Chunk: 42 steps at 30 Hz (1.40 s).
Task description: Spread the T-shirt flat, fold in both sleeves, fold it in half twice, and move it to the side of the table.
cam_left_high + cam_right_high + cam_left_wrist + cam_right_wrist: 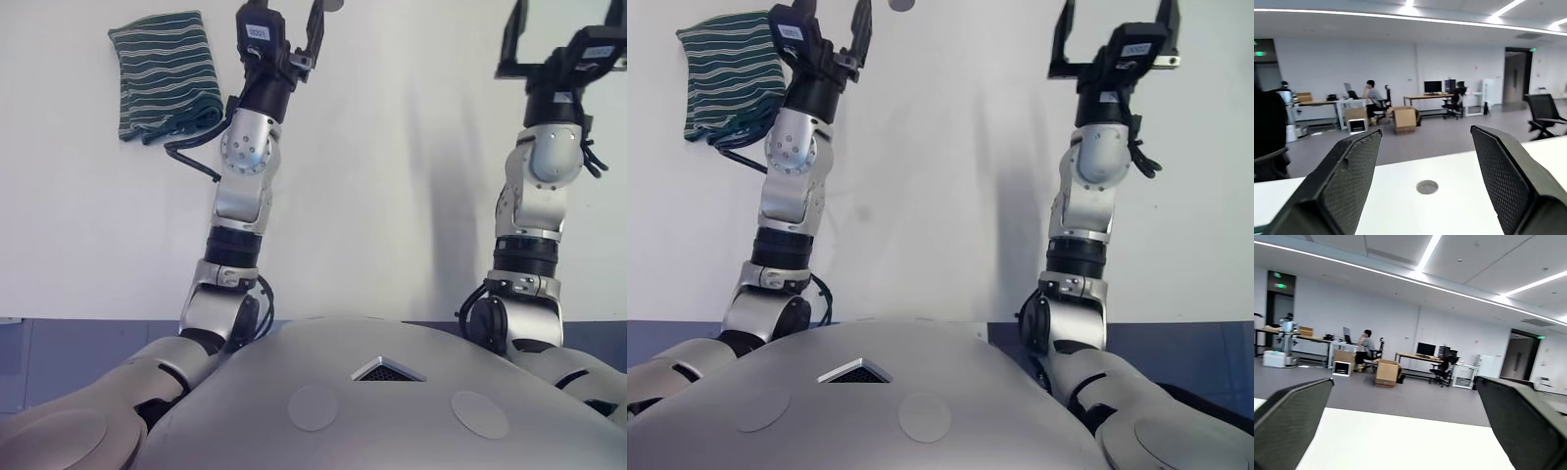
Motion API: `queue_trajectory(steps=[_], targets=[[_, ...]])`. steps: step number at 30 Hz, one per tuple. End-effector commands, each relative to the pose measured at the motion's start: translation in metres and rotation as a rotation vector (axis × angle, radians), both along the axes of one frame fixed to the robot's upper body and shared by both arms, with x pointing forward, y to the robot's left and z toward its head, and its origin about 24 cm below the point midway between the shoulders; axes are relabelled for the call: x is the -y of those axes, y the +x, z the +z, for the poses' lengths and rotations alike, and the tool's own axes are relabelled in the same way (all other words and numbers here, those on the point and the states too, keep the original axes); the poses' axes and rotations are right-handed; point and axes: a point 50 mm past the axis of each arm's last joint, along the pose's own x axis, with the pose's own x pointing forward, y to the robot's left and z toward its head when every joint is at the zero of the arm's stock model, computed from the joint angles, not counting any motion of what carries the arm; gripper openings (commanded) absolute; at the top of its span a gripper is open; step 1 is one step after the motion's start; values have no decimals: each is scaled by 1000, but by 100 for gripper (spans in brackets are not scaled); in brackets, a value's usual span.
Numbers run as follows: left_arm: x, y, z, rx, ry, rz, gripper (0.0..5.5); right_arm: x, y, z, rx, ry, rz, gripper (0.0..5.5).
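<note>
Table (392, 196): white, with the shirt at its far left side.
Box (1404, 119): cardboard, on the floor beyond; I cannot tell its contents.
T-shirt (162, 73): green striped, folded compact, just beside my left arm. I judge it soft, light and limp, so I'd pinch all layers at a folded edge.
Left gripper (286, 15): fingers spread, holding nothing.
Right gripper (1117, 15): likewise, well apart from the shirt.

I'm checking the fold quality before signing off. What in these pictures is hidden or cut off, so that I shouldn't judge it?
- Folded green striped T-shirt: the sleeves and inner layers are hidden inside the folds in both eye views.
- Right gripper: the fingertips are cut off by the top edge of the right eye view.
- Small grey round disc on the white table: too small to identify in the left wrist view.
</note>
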Motion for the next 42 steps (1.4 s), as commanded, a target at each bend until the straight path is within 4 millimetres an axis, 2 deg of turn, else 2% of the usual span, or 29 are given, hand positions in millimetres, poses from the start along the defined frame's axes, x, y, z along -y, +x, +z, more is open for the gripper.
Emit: queue_trajectory(steps=[1, 7, 12, 16, 19, 23, 28, 32, 39, 42], targets=[[-7, -1, -3, -24, -8, 74, 335, -8, 3, -5, -19, -1, 58, 536], [-6, 2, -1, -30, -4, 64, 335, -14, 6, -10, -40, 35, 73, 536], [-7, 6, -2, -38, 21, 100, 335, -16, 14, -4, -40, 67, 81, 536], [-2, 9, 1, -31, 51, 57, 335, -15, 10, 0, -22, 65, 73, 536], [0, 10, 2, -40, 71, 45, 335, -11, 6, -5, -53, 72, 60, 536], [-9, 13, 3, -56, 117, 132, 335, -7, 7, -6, -105, 59, 47, 536], [1, 7, 5, -93, 136, 93, 335, -9, 0, -3, -140, 30, 107, 536], [-2, 6, 7, -105, 88, 114, 335, -16, -1, -5, -166, -25, 112, 536], [3, 12, -1, -171, 49, 51, 335, -22, -2, -8, -149, 79, 84, 536], [5, 19, -4, -201, 34, 67, 335, -19, 1, -6, -100, 39, 73, 536]])
